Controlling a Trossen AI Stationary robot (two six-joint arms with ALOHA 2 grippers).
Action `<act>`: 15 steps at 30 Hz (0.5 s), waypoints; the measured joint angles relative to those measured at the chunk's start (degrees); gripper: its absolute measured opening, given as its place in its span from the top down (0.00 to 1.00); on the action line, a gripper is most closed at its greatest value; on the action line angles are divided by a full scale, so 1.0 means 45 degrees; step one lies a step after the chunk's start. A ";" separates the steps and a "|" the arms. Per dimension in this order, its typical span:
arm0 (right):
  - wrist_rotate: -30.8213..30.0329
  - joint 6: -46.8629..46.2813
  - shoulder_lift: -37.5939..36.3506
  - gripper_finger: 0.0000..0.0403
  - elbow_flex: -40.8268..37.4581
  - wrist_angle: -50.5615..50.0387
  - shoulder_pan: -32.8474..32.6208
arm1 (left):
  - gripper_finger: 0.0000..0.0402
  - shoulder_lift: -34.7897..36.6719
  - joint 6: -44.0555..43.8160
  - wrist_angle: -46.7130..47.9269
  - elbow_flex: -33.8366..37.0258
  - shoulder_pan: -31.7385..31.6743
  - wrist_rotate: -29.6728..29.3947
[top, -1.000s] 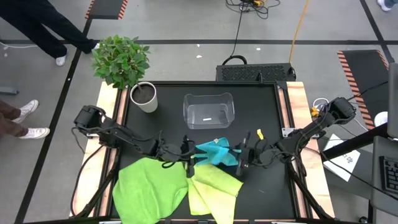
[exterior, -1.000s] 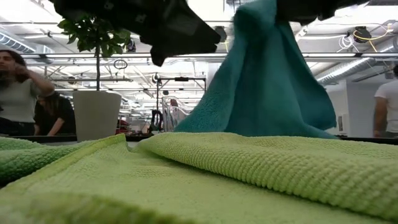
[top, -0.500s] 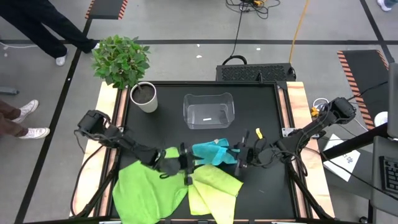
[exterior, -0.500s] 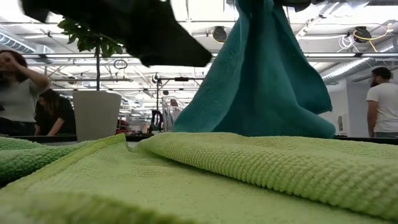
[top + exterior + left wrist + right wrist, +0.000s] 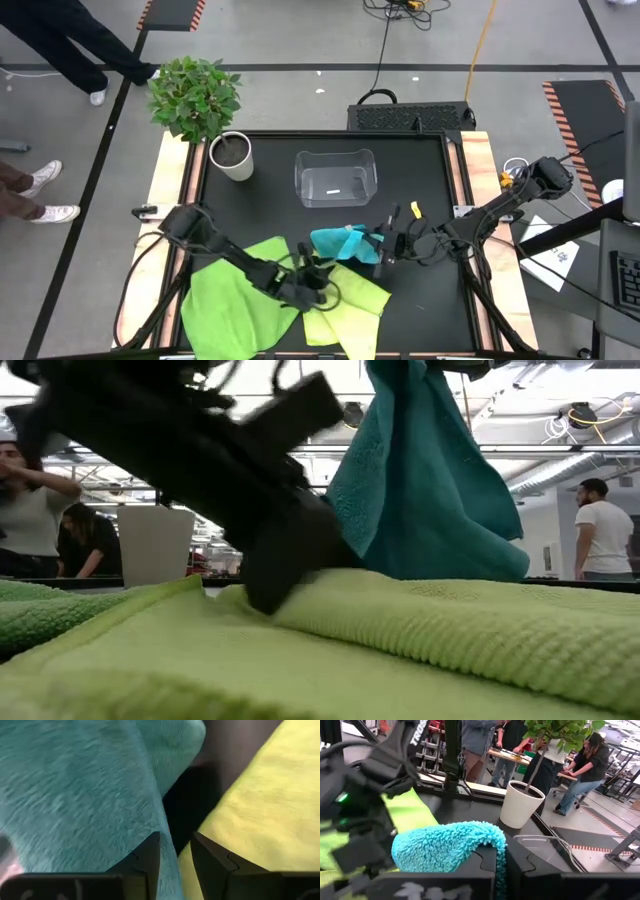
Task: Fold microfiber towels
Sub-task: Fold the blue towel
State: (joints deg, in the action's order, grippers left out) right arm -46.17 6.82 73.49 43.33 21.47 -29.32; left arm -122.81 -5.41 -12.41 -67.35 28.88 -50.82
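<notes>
Turquoise-blue fluffy microfiber towel [image 5: 343, 243] hung bunched from the right gripper [image 5: 381, 249], whose fingers were closed tight on a fold of it; the right wrist view showed the pile draped over and between the two dark fingers [image 5: 485, 862]. It sat over the black table [image 5: 420, 180], near the front middle, with its lower edge trailing down toward the pale yellow-green waffle-textured towel [image 5: 345, 300] lying flat beneath it. In the high view the bunch ran roughly side to side across the table, its gripped end toward the right arm and its free end pointing toward the left arm.

That free end was what the next move turned on. The left gripper [image 5: 312, 283] lay low over the seam between the pale yellow-green towel and the bright green towel [image 5: 235, 300], just beside the hanging cloth. Its fingers [image 5: 145, 860] stood partly apart, and in the left wrist view the blue cloth's edge fell right at the gap between them, with the yellow cloth on the other side. Whether that edge was already inside the gap could not be told. The left arm was the nearer one to the loose corner, so a pinch there looked the likely way to spread the towel out flat.

The clear plastic bin [image 5: 336, 178] and the white plant pot [image 5: 232, 156] stood well apart, toward the back.
</notes>
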 joint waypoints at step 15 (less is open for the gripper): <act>0.0005 0.0066 0.0005 1.00 0.0000 -0.0073 -0.0005 | 0.72 -0.0405 -0.2545 0.3693 -0.1750 0.0088 -0.0768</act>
State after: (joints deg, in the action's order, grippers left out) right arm -46.15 7.11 73.52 43.33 21.15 -29.34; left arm -124.63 -16.86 4.21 -75.22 29.28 -54.27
